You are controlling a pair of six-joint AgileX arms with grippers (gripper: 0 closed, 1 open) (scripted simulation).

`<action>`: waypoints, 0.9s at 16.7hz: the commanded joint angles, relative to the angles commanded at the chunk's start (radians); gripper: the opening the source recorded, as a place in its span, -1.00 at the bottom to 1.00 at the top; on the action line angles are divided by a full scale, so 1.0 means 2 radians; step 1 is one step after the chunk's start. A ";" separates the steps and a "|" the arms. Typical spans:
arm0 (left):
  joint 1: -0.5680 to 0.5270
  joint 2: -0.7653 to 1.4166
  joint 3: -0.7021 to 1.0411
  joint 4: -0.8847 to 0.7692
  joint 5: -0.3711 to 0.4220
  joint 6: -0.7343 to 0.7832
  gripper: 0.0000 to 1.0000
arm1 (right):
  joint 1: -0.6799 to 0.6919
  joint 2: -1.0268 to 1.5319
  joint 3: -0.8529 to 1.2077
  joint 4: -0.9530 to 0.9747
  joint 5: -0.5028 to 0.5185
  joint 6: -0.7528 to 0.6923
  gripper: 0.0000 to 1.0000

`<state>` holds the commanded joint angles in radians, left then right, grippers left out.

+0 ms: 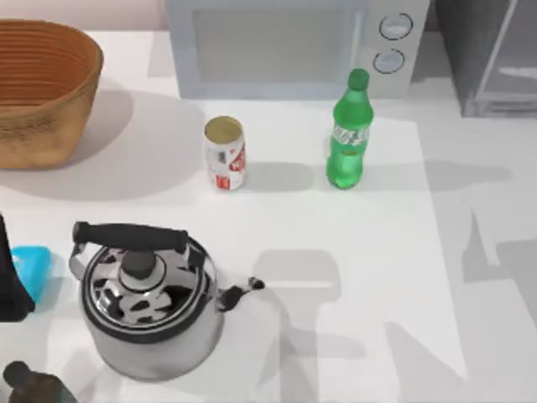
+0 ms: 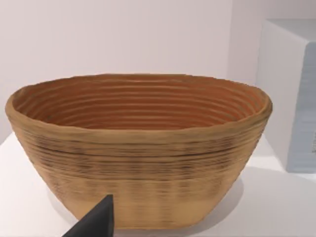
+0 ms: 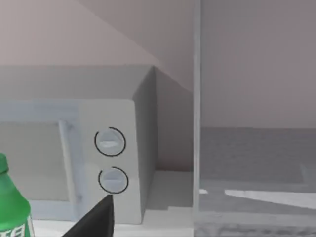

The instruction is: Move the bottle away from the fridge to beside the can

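From above I see the bottle [image 1: 349, 134] standing upright on the white table [image 1: 377, 277], in front of the microwave [image 1: 294, 46] and below its two knobs, well to the left of the fridge [image 1: 495, 54] at the top right corner. The can [image 1: 225, 154] stands upright to the bottle's left, with a clear gap of table between them; its top shows dull gold. A woven basket [image 1: 42, 88] sits at the top left, and nothing shows on the part of its inside I can see. A steel kettle [image 1: 149, 298] with a black handle fills the lower left, a blue object [image 1: 32, 267] lies at the left edge, and a dark brown bottle top [image 1: 29, 384] peeks in at the bottom left corner. My left wrist view looks straight at the basket [image 2: 138, 153], whose ribbed interior looks bare as far as I see over the rim, with a dark fingertip [image 2: 96, 222] of my left gripper low in view; I cannot tell how wide that hand is. My right wrist view adds the microwave's knobs [image 3: 109, 142], the bottle's green shoulder [image 3: 12, 207] and the fridge's glass door frame [image 3: 196, 113], plus one dark fingertip [image 3: 96, 222]; that hand's width I cannot tell either.
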<state>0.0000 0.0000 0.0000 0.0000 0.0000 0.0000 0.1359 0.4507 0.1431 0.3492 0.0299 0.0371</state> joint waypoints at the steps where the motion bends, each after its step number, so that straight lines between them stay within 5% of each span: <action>1: 0.000 0.000 0.000 0.000 0.000 0.000 1.00 | -0.015 -0.044 -0.014 -0.029 -0.006 -0.003 1.00; 7: 0.000 0.000 0.000 0.000 0.000 0.000 1.00 | -0.065 -0.210 -0.066 -0.160 -0.016 -0.017 1.00; 15: 0.000 0.000 0.000 0.000 0.000 0.000 1.00 | -0.066 -0.224 -0.069 -0.174 -0.015 -0.018 1.00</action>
<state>0.0000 0.0000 0.0000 0.0000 0.0000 0.0000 0.0034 0.0026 0.0042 0.0008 0.0003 0.0008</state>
